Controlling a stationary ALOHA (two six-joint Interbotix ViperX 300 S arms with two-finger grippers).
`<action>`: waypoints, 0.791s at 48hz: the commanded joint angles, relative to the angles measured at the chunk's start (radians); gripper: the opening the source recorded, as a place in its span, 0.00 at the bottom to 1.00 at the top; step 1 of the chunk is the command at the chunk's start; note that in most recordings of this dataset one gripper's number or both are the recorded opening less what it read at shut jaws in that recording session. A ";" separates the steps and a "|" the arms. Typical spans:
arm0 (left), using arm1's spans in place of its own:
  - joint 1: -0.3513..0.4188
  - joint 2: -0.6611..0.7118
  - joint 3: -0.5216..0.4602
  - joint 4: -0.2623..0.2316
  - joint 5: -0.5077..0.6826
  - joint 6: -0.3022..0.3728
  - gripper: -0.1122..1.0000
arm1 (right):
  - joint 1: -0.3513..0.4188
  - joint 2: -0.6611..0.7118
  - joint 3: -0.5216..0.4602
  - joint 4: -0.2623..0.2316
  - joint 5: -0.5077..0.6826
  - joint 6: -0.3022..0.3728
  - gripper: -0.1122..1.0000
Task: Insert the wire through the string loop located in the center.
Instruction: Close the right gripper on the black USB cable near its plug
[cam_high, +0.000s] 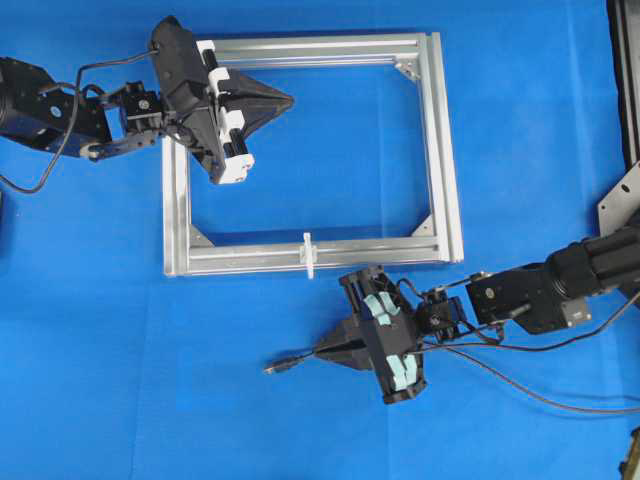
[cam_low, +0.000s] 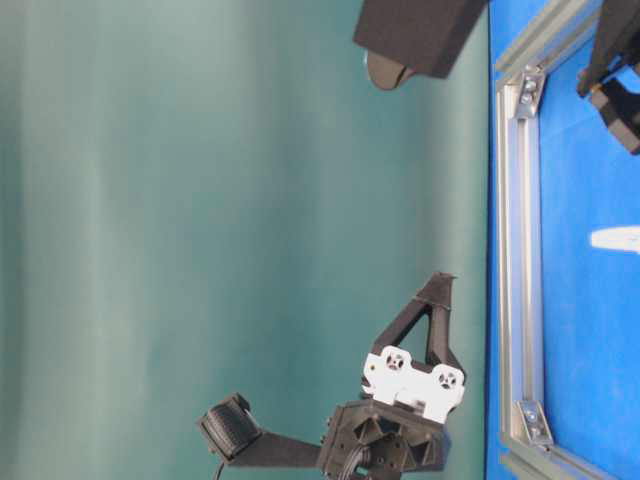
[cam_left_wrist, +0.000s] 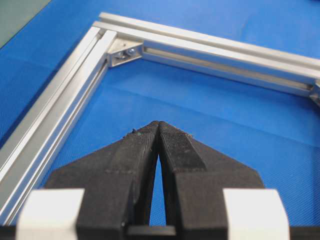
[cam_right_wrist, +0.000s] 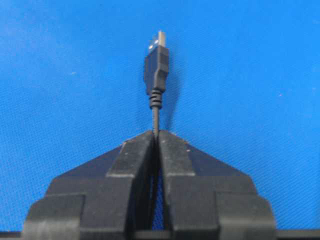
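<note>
Right gripper (cam_right_wrist: 156, 134) low, apparently pinching wire (cam_right_wrist: 156, 62)

- tabletop (cam_high: 300, 420): bright blue, fine weave texture
- frame (cam_high: 440, 150): silver aluminium
- wire (cam_right_wrist: 156, 70): black, metallic tip
- string loop (cam_high: 309, 254): white
- backdrop (cam_low: 200, 200): plain teal-green

One camera looks straight down on the blue bench (cam_high: 100, 400) and the aluminium frame (cam_high: 440, 150). A table-level view, turned sideways, sees the frame's edge. Each wrist camera sits close behind its pincer, looking past the tips; the left one shares the frame.
</note>
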 joint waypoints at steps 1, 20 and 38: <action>-0.002 -0.031 -0.006 0.005 -0.005 0.002 0.10 | 0.003 -0.014 -0.014 -0.002 -0.008 -0.002 0.08; -0.002 -0.032 -0.009 0.003 -0.005 0.002 0.10 | 0.009 -0.080 -0.012 -0.003 0.014 0.002 0.08; 0.000 -0.034 -0.008 0.005 -0.005 0.002 0.10 | 0.015 -0.244 -0.009 -0.003 0.163 -0.002 0.08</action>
